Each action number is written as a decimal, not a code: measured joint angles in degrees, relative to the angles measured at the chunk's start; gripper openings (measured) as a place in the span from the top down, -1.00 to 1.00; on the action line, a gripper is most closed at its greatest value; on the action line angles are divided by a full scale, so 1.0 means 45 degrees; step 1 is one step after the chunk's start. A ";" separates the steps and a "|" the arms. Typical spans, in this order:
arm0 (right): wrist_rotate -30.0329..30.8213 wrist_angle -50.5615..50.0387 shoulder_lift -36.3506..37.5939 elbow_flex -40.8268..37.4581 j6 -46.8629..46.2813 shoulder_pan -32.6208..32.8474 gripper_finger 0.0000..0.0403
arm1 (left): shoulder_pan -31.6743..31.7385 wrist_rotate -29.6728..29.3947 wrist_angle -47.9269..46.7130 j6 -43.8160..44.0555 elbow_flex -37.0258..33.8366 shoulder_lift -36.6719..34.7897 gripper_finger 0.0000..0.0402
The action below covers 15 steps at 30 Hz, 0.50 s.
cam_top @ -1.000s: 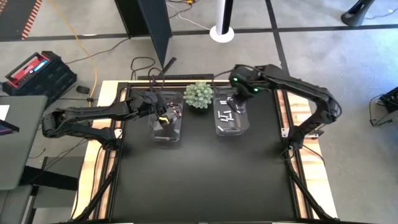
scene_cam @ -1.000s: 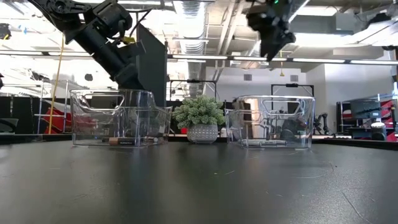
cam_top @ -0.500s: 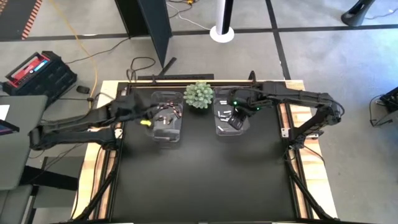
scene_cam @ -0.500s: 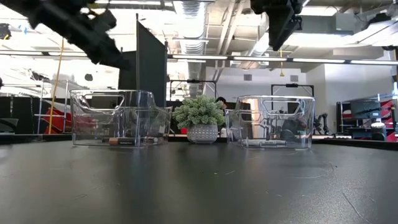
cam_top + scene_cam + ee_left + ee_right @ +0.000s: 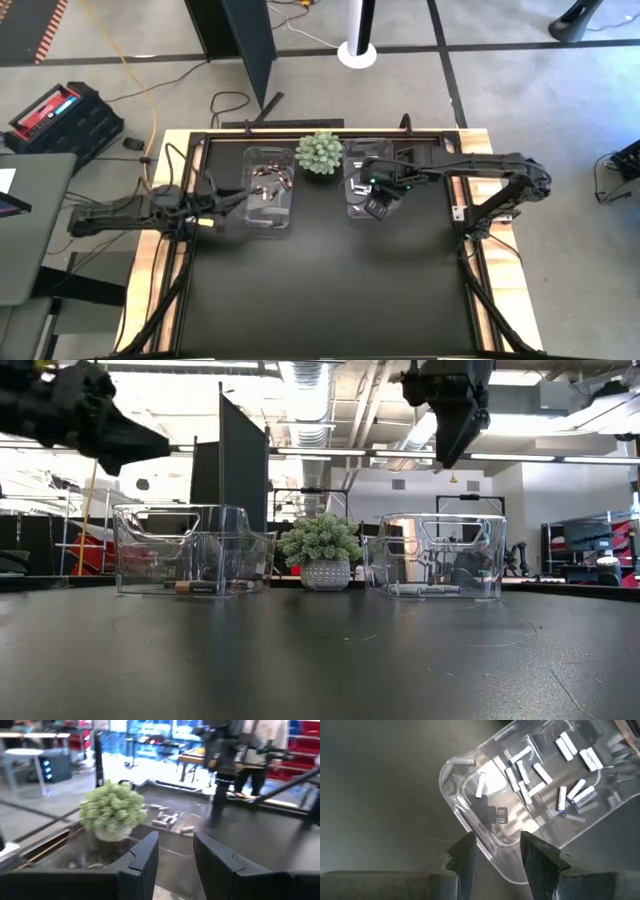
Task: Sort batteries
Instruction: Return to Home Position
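Observation:
Two clear bins stand on the black table. The left bin (image 5: 270,192) holds dark batteries (image 5: 268,184) with copper ends (image 5: 198,587). The right bin (image 5: 366,180) holds pale silver batteries (image 5: 526,776), which lie on its floor (image 5: 425,589). My left gripper (image 5: 213,222) hangs level at the table's left edge, open and empty (image 5: 175,865), well clear of the left bin. My right gripper (image 5: 376,207) points down above the right bin's near end (image 5: 495,855), open, with nothing between its fingers (image 5: 452,455).
A green spiky plant in a pot (image 5: 320,152) stands between the bins at the far side (image 5: 320,552). The near half of the table (image 5: 320,290) is bare black mat. A person (image 5: 260,745) stands in the room beyond the table.
My left gripper has drawn back from above the left bin toward the table's left edge and turned level. My right gripper has moved from the right bin's far end toward its near end and sunk a little. The bins and batteries have stayed put.

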<state>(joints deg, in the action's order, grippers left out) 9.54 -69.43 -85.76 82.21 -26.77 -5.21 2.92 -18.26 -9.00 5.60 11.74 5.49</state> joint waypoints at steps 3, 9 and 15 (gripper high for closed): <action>0.0000 0.0143 -0.0019 -0.0097 0.0283 -0.0025 0.17 | -0.0524 -0.0003 -0.0069 -0.0154 -0.0868 -0.1216 0.41; 0.0000 0.0627 0.0357 -0.0107 0.1188 -0.0040 0.17 | -0.0997 0.0109 0.2540 -0.0419 -0.2162 -0.1107 0.41; -0.0005 0.0785 0.1580 -0.0530 0.1595 0.0232 0.17 | -0.1132 0.1675 0.4015 -0.1356 -0.2470 -0.1165 0.41</action>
<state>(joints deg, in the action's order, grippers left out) 9.52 -65.89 -78.65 79.83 -19.59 -4.17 -2.17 -10.72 9.07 -0.50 0.63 0.25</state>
